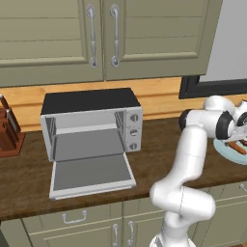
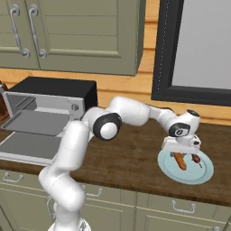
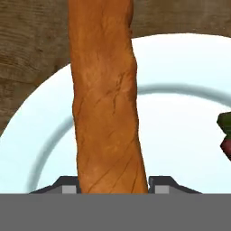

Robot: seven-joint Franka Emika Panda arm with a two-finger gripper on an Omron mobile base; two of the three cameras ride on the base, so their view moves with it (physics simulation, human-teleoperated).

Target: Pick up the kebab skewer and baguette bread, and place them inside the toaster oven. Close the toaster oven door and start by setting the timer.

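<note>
End effector [image 3: 113, 187] down on the plate [image 2: 204, 173] — fingers pinching the baguette bread [image 3: 106, 103] on both sides (kebab skewer [image 2: 196, 159] just beside) — toaster oven door [image 1: 91, 174] hanging open.

Light: even, fairly bright, soft rendered look, no single source evident.
Shadows: faint; toaster oven [image 1: 91, 126] cavity only slightly darker than its shell.
Glare: none on the plate [image 3: 189, 113] or the surface [image 2: 135, 158].
Focus: base views sharp edge to edge.
Close view: baguette bread [image 3: 106, 103] texture coarse, slightly soft.
</note>
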